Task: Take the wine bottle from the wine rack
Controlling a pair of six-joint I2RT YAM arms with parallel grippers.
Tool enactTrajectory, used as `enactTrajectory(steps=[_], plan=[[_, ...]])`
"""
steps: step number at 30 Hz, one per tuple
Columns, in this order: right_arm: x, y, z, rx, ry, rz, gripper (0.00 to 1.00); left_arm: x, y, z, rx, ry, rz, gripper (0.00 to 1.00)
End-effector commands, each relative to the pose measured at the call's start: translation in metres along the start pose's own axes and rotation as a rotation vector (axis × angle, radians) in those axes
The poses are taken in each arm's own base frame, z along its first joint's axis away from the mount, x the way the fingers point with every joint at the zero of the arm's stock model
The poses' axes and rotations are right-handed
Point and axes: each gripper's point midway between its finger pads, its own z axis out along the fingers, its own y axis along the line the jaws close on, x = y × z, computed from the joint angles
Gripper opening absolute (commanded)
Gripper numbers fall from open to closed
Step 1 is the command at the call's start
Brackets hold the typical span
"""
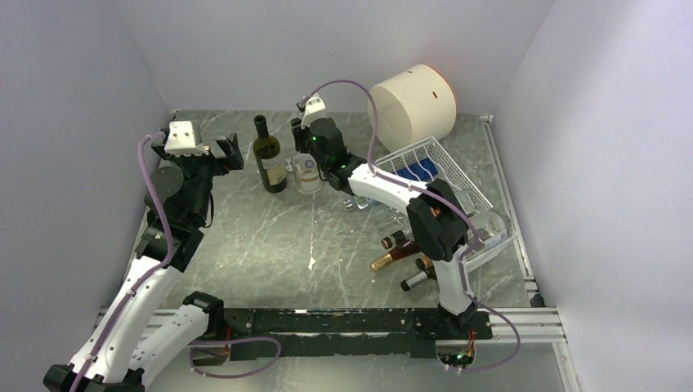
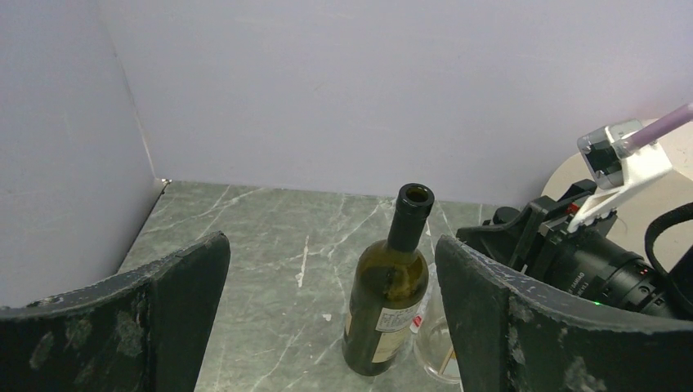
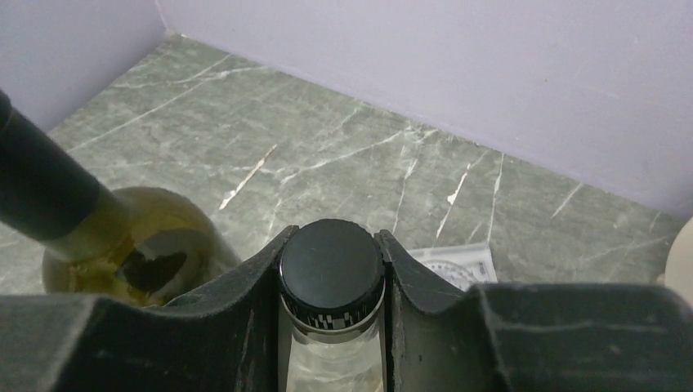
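Reaching forward — right tool clamps upright wine bottle by its cap.

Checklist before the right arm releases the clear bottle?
1. Right end effector shut on the neck of the clear glass bottle with black screw cap: ok.
2. That bottle's base down on the grey marbled table: cannot tell.
3. Gap to the upright dark green glass wine bottle: close beside it; contact cannot tell.
4. Left end effector open, off the green bottle: ok.
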Motion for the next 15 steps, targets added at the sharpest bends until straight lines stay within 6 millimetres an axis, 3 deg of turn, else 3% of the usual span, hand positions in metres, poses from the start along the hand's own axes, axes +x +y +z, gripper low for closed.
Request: enactTrajectory(steps=[1, 7, 15], plan=[[-0.057, -0.01, 0.015, 0.03, -0.19, 0.04, 0.0, -0.016, 0.0, 0.001, -0.003, -0.045, -0.009, 0.99], [-0.059, -0.013, 0.033, 0.039, -0.198, 0.018, 0.0, -0.013, -0.001, 0.002, 0.002, -0.038, -0.009, 0.99], [-0.056, -0.005, 0.002, -0.023, -0.219, 0.069, 0.0, -0.015, -0.003, 0.002, 0.012, -0.041, -0.013, 0.99]])
